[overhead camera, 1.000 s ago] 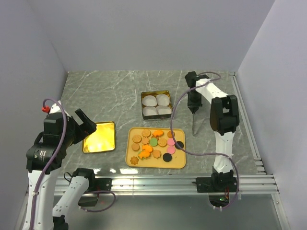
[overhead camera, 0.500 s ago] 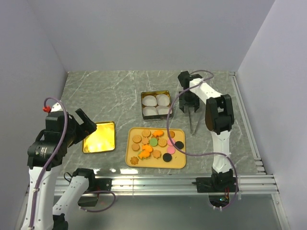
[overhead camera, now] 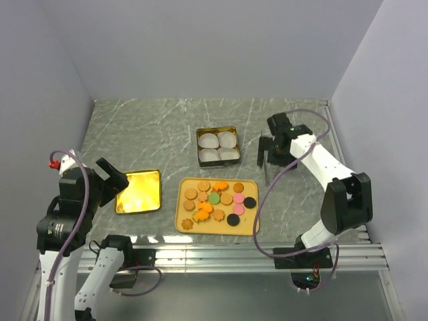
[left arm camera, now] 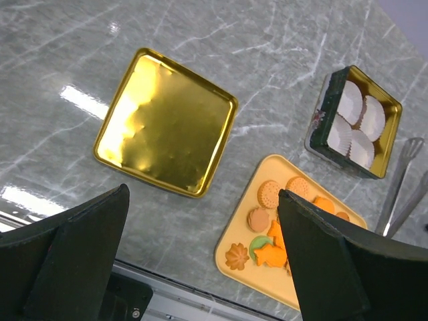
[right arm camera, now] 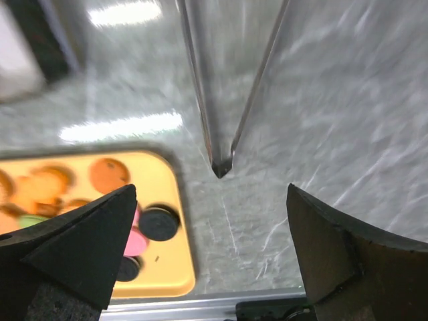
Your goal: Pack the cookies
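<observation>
Top external: right pincer (overhead camera: 272, 155) spread wide, cookies (overhead camera: 217, 200) lower left of it.
It's risen since a moment ago.

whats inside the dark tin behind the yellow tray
Four white paper cups, all looking empty, fill the tin. They cover its floor, so that cannot be seen.

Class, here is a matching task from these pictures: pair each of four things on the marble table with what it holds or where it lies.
Things:
1. shiny gold square tray
2. dark square tin
3. yellow rectangular tray
4. metal tongs

States:
A. holds the cookies
B. lies to the right of the yellow tray
C. holds white paper cups
D. holds nothing

Pairs: 1-D; 2-C; 3-A; 4-B
</observation>
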Robot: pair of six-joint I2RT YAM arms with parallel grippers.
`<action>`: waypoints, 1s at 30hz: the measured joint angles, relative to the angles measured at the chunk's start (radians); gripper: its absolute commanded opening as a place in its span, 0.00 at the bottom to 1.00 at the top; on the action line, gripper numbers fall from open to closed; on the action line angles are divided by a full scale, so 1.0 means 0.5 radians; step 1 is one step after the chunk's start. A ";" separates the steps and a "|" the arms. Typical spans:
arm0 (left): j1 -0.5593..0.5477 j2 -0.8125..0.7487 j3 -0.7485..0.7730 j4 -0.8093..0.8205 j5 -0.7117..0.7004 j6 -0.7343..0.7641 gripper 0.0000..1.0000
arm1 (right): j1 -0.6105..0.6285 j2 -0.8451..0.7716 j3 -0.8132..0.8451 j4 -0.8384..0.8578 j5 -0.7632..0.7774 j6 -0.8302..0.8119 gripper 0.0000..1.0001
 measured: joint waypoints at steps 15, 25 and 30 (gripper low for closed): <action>0.000 -0.126 -0.077 0.127 0.226 0.027 0.99 | -0.001 0.298 -0.388 0.361 -0.201 0.198 1.00; 0.000 -0.081 0.005 0.062 0.263 0.085 0.99 | -0.080 0.588 -0.224 0.394 -0.194 0.252 0.93; 0.000 -0.052 0.035 0.037 0.267 0.099 0.99 | -0.127 0.667 -0.117 0.403 -0.192 0.278 0.88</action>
